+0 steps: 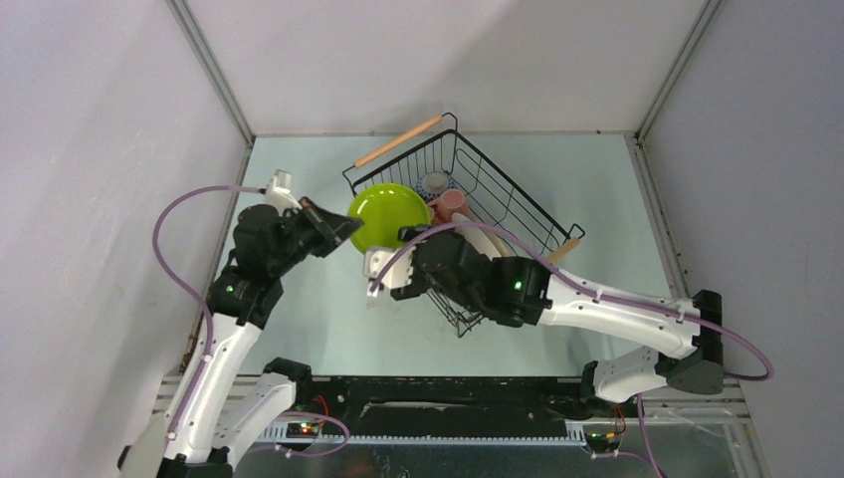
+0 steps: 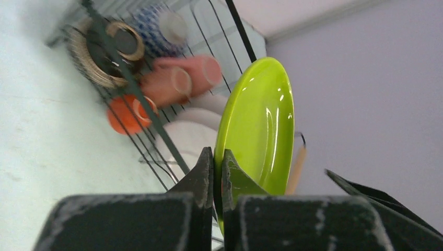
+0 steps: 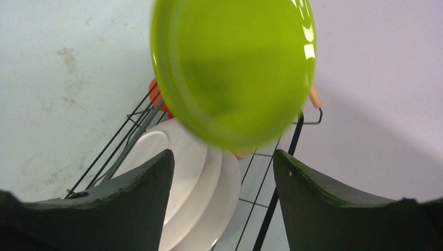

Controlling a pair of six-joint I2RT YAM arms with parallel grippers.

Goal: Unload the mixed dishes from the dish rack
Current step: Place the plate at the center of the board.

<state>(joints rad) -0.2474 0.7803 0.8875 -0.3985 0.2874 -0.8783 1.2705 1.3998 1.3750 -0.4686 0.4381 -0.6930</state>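
A lime-green plate [image 1: 388, 214] is held roughly flat above the near-left corner of the black wire dish rack [image 1: 498, 189]. My left gripper [image 1: 343, 227] is shut on its rim; in the left wrist view the fingertips [image 2: 218, 162] pinch the green plate [image 2: 261, 125]. My right gripper [image 1: 403, 261] is open and empty, over several white plates [image 3: 177, 172] standing in the rack, with the green plate [image 3: 230, 68] ahead of it. Two pink mugs [image 2: 177, 83], an orange cup [image 2: 125, 112] and a blue patterned bowl [image 2: 151, 31] lie in the rack.
The rack sits diagonally at the table's back middle, with wooden handles at its far-left end [image 1: 400, 139] and near-right end [image 1: 562, 251]. Grey walls enclose the table on three sides. A dark cup with a tan rim [image 2: 99, 57] lies in the rack.
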